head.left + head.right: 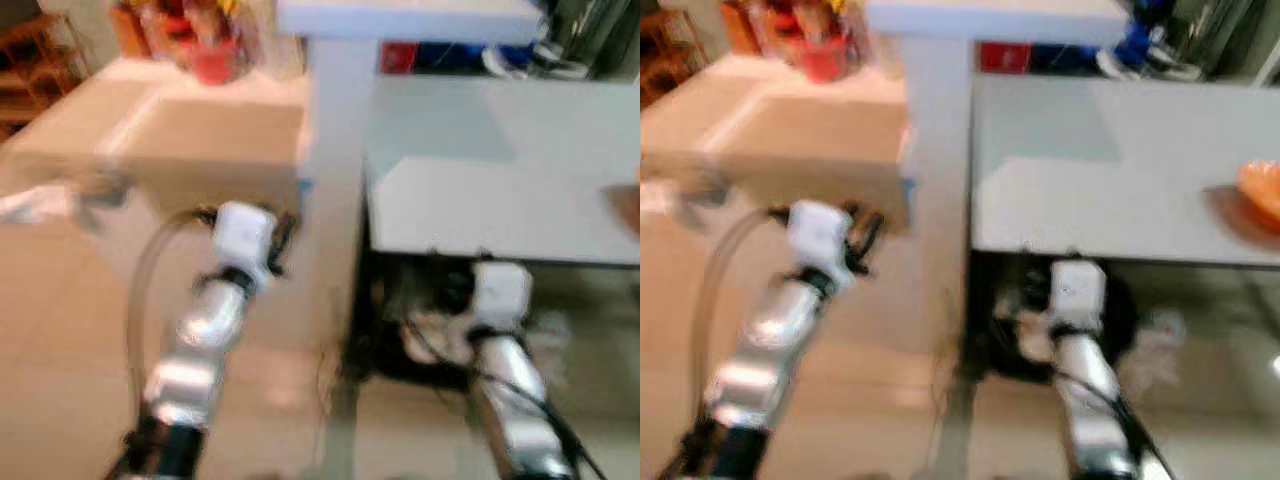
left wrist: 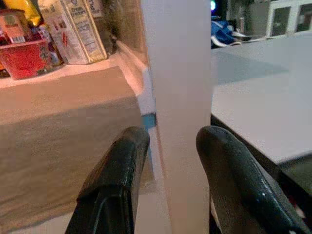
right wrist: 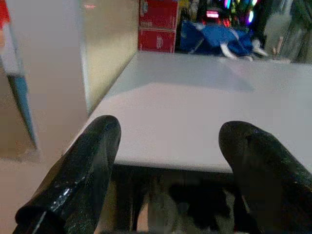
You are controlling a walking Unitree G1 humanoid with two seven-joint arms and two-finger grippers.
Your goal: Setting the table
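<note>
Lower frame, head views (blurred): your two silver arms rise from the bottom edge. The left gripper (image 2: pixel 168 161) is held low in front of a white post (image 2: pixel 178 73); its two black fingers (image 2: pixel 114 175) stand parted and released, nothing between them. The right gripper (image 3: pixel 168 161) sits lower right, at the near edge of the grey table (image 1: pixel 500 160); its fingers (image 3: pixel 83 170) are spread wide apart and grasp nothing.

Middle frame: the grey table fills the centre right, and dark clutter (image 1: pixel 420 320) lies on the floor beneath its near edge. At the far right edge of the right eye view, an orange dish (image 1: pixel 1262 190) rests on the table top; its kind cannot be told through the blur. To the left of the post lies a beige counter (image 1: pixel 190 130).

Upper frame: red and yellow packages (image 2: pixel 29 53) and a carton (image 2: pixel 80 29) stand at the counter's far end, upper left. Blue items (image 3: pixel 214 36) and a red box (image 3: pixel 158 24) lie beyond the table.
</note>
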